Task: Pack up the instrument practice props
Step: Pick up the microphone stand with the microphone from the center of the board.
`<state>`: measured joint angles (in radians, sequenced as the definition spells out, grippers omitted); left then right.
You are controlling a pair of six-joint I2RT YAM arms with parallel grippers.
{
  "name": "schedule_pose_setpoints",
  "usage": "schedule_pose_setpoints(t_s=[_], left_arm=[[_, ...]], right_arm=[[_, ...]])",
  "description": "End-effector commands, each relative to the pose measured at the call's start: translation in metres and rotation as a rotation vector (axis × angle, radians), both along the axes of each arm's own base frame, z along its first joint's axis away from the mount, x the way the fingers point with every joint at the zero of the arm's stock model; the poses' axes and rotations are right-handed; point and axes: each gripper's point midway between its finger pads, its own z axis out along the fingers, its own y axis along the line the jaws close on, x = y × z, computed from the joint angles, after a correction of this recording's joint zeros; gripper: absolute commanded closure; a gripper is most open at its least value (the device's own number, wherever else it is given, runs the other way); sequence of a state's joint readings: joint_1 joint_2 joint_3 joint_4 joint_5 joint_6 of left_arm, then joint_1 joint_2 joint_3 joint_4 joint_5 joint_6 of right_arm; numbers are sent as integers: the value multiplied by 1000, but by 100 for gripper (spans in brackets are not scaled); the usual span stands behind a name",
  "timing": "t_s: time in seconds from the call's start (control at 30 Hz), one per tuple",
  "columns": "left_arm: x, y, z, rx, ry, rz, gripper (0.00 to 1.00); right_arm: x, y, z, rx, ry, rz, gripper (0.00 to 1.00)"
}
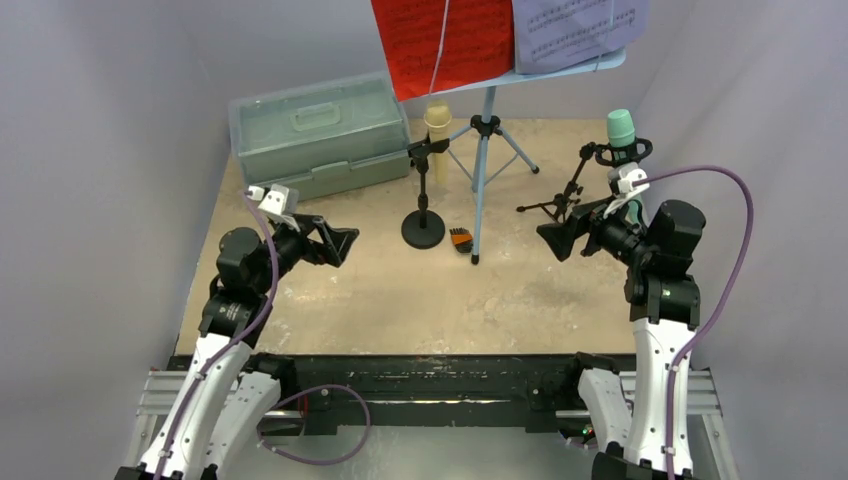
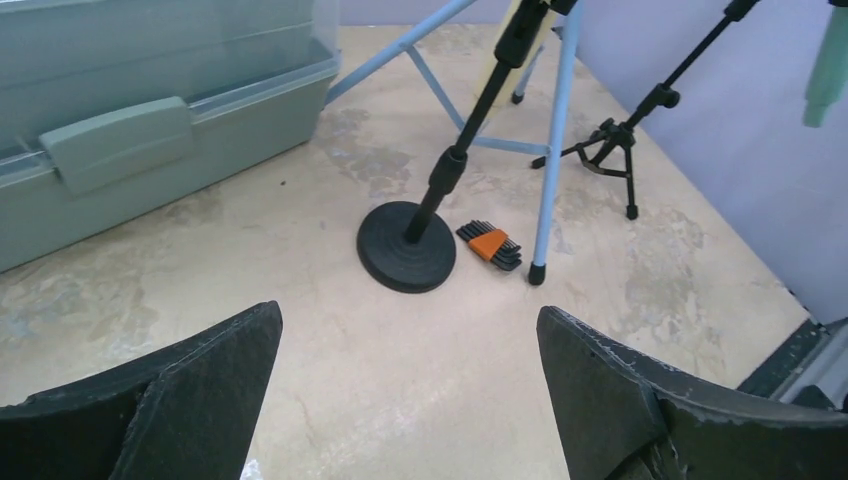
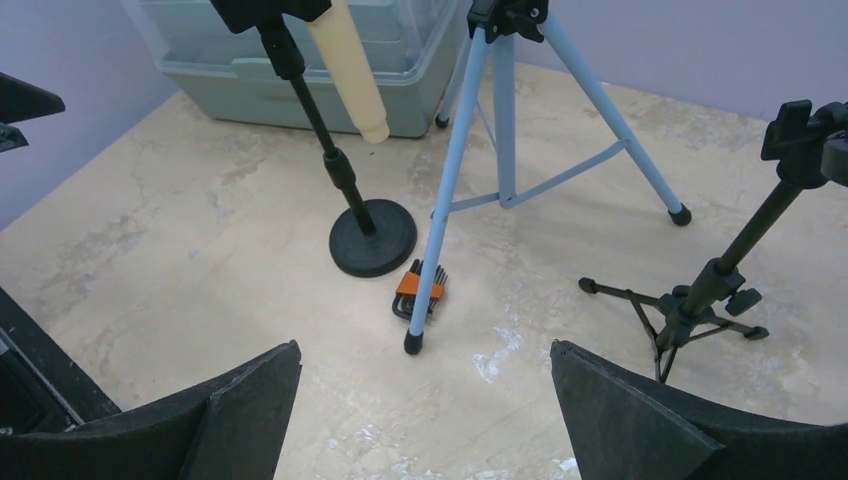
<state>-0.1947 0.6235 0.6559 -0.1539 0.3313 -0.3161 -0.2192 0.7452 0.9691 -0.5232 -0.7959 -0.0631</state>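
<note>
Standing on the sandy desk, all the props are ahead of the two pincers, and neither pincer touches any of them.

The left pincer hovers over the left part of the desk, not far from the front of the pale green case. Its black jaws are spread wide and hold nothing. In its wrist view, the round-base holder is straight ahead, between the two jaws but well apart from them. This holder carries the tan microphone, which sits upright in the clip at its top.

The right pincer hovers on the right side, also with jaws fully spread and nothing between them. The tripod holder is near it, a little ahead and to its right in the wrist view. The teal microphone stands upright in the ring on top of this holder.

Between the two holders stands the light-blue music rack on its three legs. A red sheet and a purple sheet lean on its shelf. A small set of hex keys with an orange clip lies on the desk between the round base and the front foot of the rack, just beside both.
</note>
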Motion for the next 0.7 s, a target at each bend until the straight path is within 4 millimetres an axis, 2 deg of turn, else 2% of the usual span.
schedule_pose_setpoints(t_s=[0.0,0.17,0.3,0.37,0.5,0.67], left_arm=[[-6,-21,14,-111,-34,-110,0],[-6,-47,25,-193,-49,-265,0],[-7,-67,37,-226,-175,-335,0],[-7,-82,33,-211,-226,-371,0],[11,-102,19,-191,-221,-406,0],[25,-108,16,-167,-336,-399,1]], right_arm=[[-2,-4,12,-12,-18,-33,1],[-9,4,8,-33,-35,41,1],[-25,24,-9,-100,-95,253,1],[-37,35,-22,-152,-156,394,1],[-38,38,-38,-210,-193,449,1],[-38,43,-56,-205,-198,529,1]])
